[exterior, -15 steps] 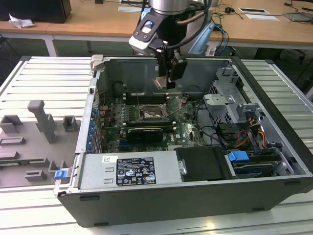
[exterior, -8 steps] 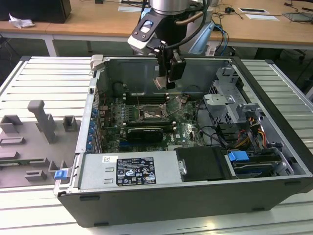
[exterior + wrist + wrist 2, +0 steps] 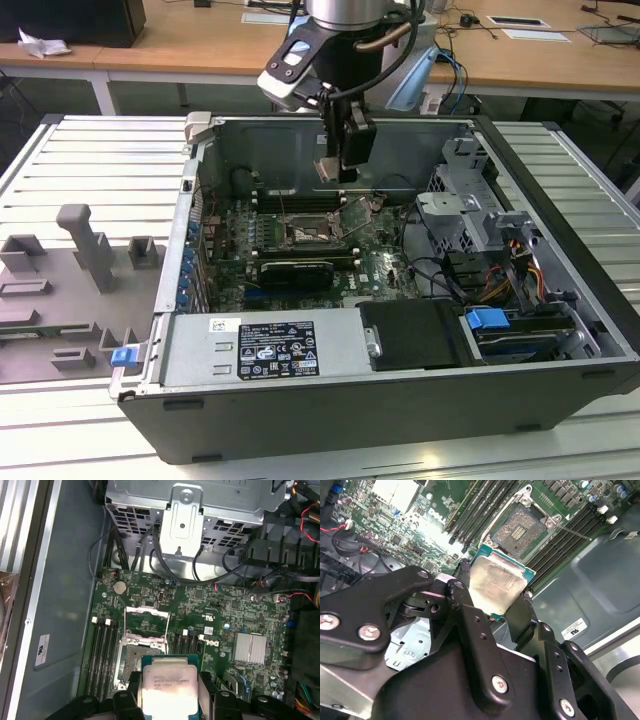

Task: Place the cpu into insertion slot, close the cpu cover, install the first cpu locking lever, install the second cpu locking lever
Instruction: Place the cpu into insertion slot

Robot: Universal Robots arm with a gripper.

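My claw [image 3: 494, 593] pinched the cpu [image 3: 169, 687] by two edges above the open insertion slot [image 3: 520, 528]; a clean seating, I judged, needed it level and square.

Exterior view: open PC case [image 3: 300, 430] lies on slatted metal tabletop [image 3: 90, 160]. Grey fixture blocks [image 3: 85, 250] at 9 o'clock of it. Inside: PSU [image 3: 270, 350] w/ white label at 6, blue tab [image 3: 488, 322] approx. 4, silver drive cage [image 3: 465, 215] at 3. Wooden desks [image 3: 180, 45] behind, at 12. First wrist view: coin battery [image 3: 119, 586] and finned heatsink [image 3: 255, 647] on green board [image 3: 220, 605].
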